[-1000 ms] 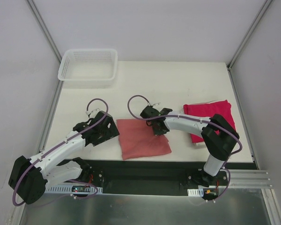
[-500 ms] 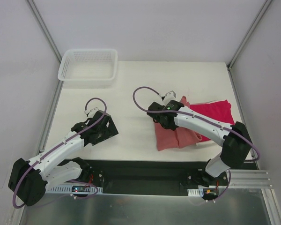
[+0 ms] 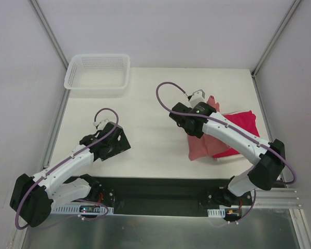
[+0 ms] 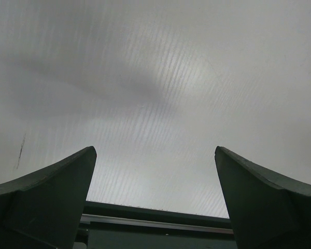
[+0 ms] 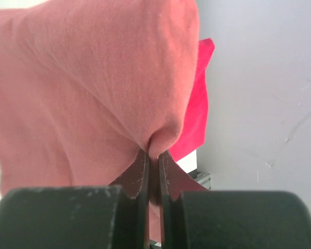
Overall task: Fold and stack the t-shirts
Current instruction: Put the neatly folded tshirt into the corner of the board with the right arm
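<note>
— Why hold the salmon-pink t-shirt [image 3: 201, 147] up off the desk [image 3: 145, 98], instead of leaving it flat?

— Probably to bring it onto the crimson t-shirt [image 3: 242, 122], which lies folded near the right edge of the desk. Hangs partly over the left side of that one, so looks like the stacking step.

— And held how?

— Pinched by the right fingers [image 5: 140, 174]. Pressed together on the cloth, with only a thin gather of pink cotton between them. Bulges above the tips and drapes down around them.

— Touching the crimson one?

— Cannot tell. Overlaps it in the overhead view, with the lower hem near the front edge of the desk.

— And the left fingers [image 4: 52, 199]?

— Spread wide apart, with nothing between them and nothing touched. Parked on the left side of the desk, well apart from both shirts, likely to leave room for the other arm.

— Any risk?

— Soft cotton, gripped at one point only. May open out or land crooked on the stack.
</note>
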Action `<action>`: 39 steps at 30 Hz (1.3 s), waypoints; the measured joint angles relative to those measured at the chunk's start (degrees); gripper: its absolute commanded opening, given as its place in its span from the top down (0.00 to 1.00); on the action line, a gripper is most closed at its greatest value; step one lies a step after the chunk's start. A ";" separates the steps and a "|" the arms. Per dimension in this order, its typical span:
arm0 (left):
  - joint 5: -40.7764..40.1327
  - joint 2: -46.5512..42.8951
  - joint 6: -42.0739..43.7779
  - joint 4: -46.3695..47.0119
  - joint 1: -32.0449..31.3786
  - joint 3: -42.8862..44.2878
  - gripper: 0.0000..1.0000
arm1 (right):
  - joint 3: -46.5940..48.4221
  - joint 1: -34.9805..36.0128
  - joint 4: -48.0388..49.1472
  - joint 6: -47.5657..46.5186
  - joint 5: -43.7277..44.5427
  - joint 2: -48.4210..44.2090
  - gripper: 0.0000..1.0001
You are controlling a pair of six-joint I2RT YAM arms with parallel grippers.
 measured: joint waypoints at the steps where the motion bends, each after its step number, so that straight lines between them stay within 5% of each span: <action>1: -0.24 0.00 0.02 0.00 0.02 0.00 0.01 | 0.61 -0.15 -0.17 -0.39 -0.15 -0.37 0.99; 15: -1.95 0.00 1.09 0.00 0.02 0.00 0.01 | 11.10 -3.72 -1.33 -12.07 -10.21 -11.41 0.99; 28: -2.97 -0.20 1.25 0.02 0.02 0.00 0.01 | 14.82 -14.12 -1.90 -19.10 -18.86 -12.59 0.99; 39: -4.07 1.46 1.99 0.20 0.39 0.13 0.01 | 18.93 -14.69 -2.62 -22.56 -25.16 -16.87 0.99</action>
